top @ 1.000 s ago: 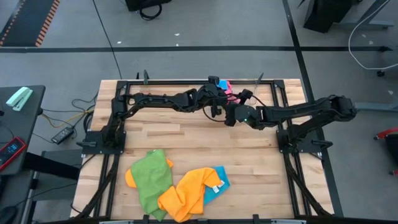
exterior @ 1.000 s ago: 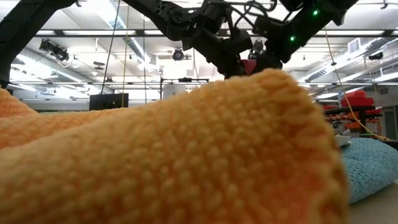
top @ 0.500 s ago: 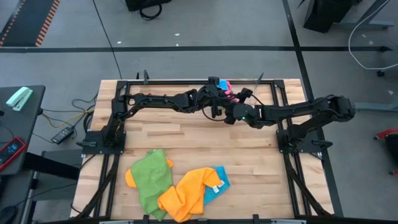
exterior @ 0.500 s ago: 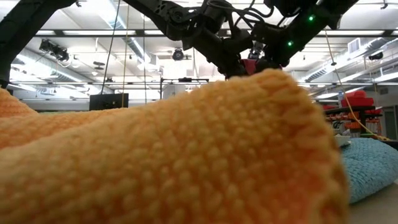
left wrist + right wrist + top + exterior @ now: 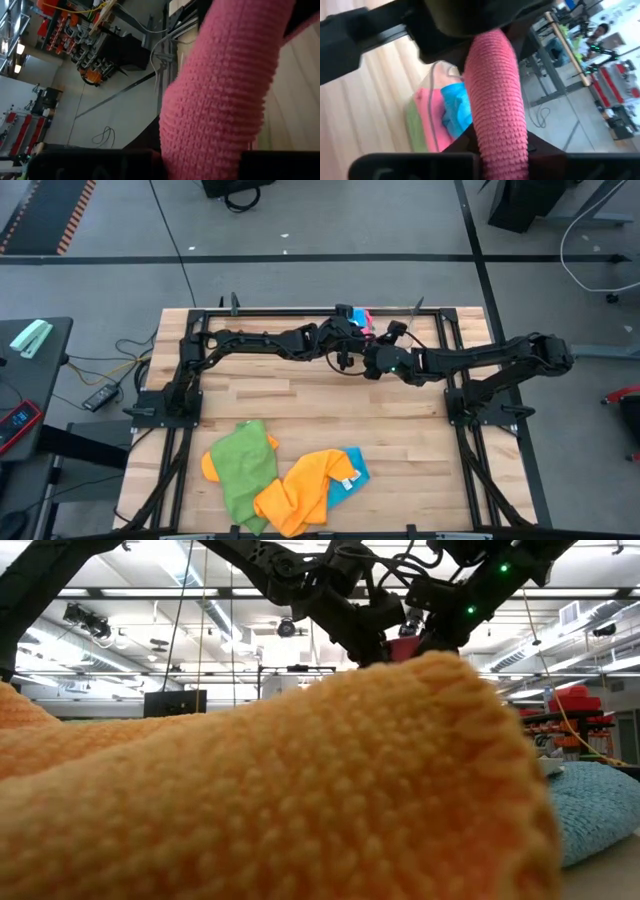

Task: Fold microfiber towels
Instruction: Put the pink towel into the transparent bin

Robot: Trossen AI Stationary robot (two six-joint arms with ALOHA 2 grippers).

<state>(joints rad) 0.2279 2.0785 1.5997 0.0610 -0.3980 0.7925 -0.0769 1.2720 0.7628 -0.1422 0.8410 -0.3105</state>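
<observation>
A pink microfiber towel [image 5: 495, 90] is bunched into a thick strip and hangs in the air over the far middle of the table. It runs between my two grippers. My left gripper [image 5: 350, 343] is shut on it, and in its own wrist view the pink towel [image 5: 220, 90] takes up the middle-right of the picture. My right gripper [image 5: 373, 360] is shut on the same towel close beside the left one. In the low view only a bit of the pink towel [image 5: 405, 630] shows, between the two dark hands. Loose green [image 5: 240, 465], orange [image 5: 300, 492] and sky blue [image 5: 352, 470] towels lie heaped near the front edge. My left gripper pinches the pink towel between its two fingers, and the cloth comes out from between them [image 5: 200, 142] as a thick bunch of several layers. The towel is clear of the table. Which edge or corner it has is hidden by the cloth itself. My right gripper pinches the bunched strip [image 5: 502, 142] between its two fingers, a short way along from my left gripper [image 5: 470, 20]. The fingers lie across the strip. The strip runs straight between the two grippers, above the wood.
A stack of folded towels [image 5: 440, 120], pink, blue and green, sits in a clear tray at the far edge, just beyond the grippers. The orange towel [image 5: 300, 780] blocks most of the low view. Bare wood [image 5: 300, 400] lies between the grippers and the front heap.
My right gripper has shut on the pink towel next to my left gripper. In the high view its head looks narrower now than a second ago. Both arms have kept their places, and the towel has stayed in the air.
</observation>
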